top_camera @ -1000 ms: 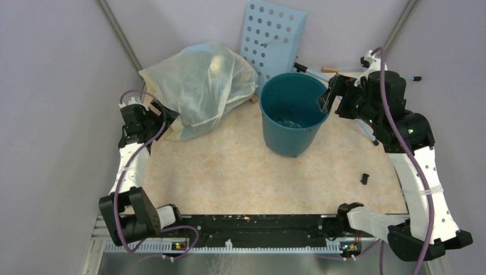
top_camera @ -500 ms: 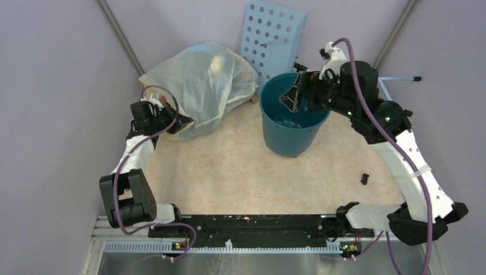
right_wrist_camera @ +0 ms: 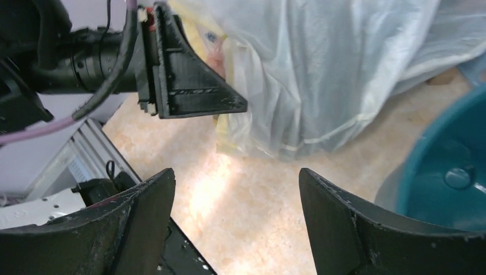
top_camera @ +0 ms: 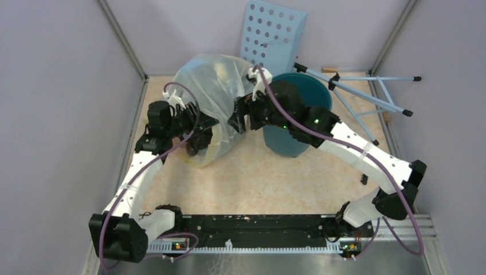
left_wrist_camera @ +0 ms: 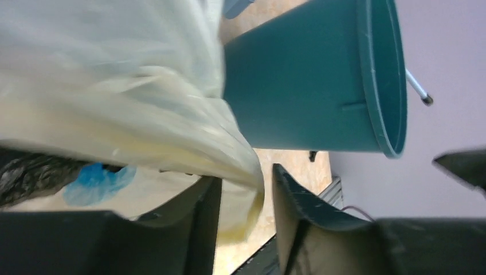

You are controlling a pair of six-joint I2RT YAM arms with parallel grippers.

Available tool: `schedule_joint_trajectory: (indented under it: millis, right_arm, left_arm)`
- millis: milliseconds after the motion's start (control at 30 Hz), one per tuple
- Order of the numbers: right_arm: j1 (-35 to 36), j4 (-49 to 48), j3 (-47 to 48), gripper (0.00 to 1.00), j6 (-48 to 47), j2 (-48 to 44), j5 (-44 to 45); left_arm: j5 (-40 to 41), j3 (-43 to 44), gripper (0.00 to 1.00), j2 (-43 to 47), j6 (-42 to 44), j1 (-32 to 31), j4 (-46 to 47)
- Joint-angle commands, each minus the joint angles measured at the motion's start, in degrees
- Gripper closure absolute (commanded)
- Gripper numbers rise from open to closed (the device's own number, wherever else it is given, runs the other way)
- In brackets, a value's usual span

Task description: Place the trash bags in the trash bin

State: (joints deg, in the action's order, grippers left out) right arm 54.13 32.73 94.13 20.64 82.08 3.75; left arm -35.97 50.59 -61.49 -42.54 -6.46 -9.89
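1. The left hand [left_wrist_camera: 245,183] is partly open and opening. Between its fingers is the loose edge of the big pale yellowish see-through stuffed plastic bag [top_camera: 215,86], low on its side.
2. A bit of the thin dark grey-black crinkly plastic trash bag [left_wrist_camera: 26,177] peeks out under the pale bag, at the left edge of the left wrist view. Most of it is hidden. It is not in the bin.
3. I think the dark bag is very light, soft and slippery, and will flop and bunch up. A thick crumpled bunch is the best place to grab, not one flat layer.
4. The right hand [right_wrist_camera: 236,175] is wide open and holds nothing. It hangs over the beige tabletop [top_camera: 258,177], near the pale bag.
5. The round teal-green plastic trash bin [left_wrist_camera: 304,74] stands upright just to the right of the pale bag.
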Motion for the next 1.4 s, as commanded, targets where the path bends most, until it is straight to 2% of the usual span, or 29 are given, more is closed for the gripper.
schedule_joint_trajectory:
  millis: [0, 133, 300, 400, 567, 667, 767, 867, 1000, 1067, 1167, 1267, 1367]
  right_arm:
    - [3.43, -4.23, 0.71, 0.22, -2.38, 2.47, 3.11]
    - [3.62, -4.77, -0.07, 0.22, -1.27, 2.45, 3.41]
    - [3.62, -3.30, -0.78, 0.21, -1.47, 1.53, 5.55]
    - [3.62, -2.30, -0.70, 0.21, -1.41, 1.14, 6.30]
    - [3.64, -1.16, -0.87, 0.21, -0.96, 0.59, 6.88]
    - [3.62, -0.59, -0.85, 0.21, -0.87, 0.30, 6.98]
    - [3.62, -1.00, -1.23, 0.21, -0.80, -0.72, 6.89]
    - [3.62, -1.40, -2.08, 0.21, -0.95, -2.45, 7.40]
    - [3.62, -0.85, -3.74, 0.21, -1.33, -4.89, 7.80]
    - [3.62, -1.02, -4.91, 0.20, -1.61, -6.31, 7.61]
    - [3.62, -1.07, -6.22, 0.20, -1.95, -8.52, 7.83]
    - [3.66, 0.30, -6.61, 0.20, -2.47, -10.06, 8.68]
    - [3.62, 2.06, -7.00, 0.20, -3.27, -11.36, 9.48]
  left_arm:
    - [12.26, 5.39, 0.52, 0.08, 5.95, 0.10, -13.61]
    - [28.12, 6.86, 0.52, 3.22, 5.35, 0.34, -25.49]
    - [35.36, 1.19, 0.54, 13.98, 1.68, 0.74, -27.34]
    - [42.56, -0.71, 0.54, 19.79, -2.96, 0.83, -31.15]
    - [51.37, -1.61, 0.39, 25.75, -7.63, 0.83, -37.60]
    - [48.95, -5.59, 0.40, 26.41, -9.51, 0.83, -37.29]
    - [42.33, -7.81, 0.41, 21.22, -9.72, 1.04, -34.44]
    - [41.40, -7.18, 0.47, 16.59, -8.76, 1.98, -33.61]
    - [39.21, -9.81, 0.55, 13.76, -6.17, 8.53, -29.22]
    - [38.37, -10.82, 0.50, 12.05, -5.22, 12.12, -27.44]
    - [41.17, -10.69, 0.31, 9.73, -3.83, 13.11, -24.49]
    - [39.92, -10.81, 0.23, 8.08, -1.33, 14.20, -19.27]
    - [32.43, -11.58, 0.18, 6.09, 0.91, 14.53, -12.34]
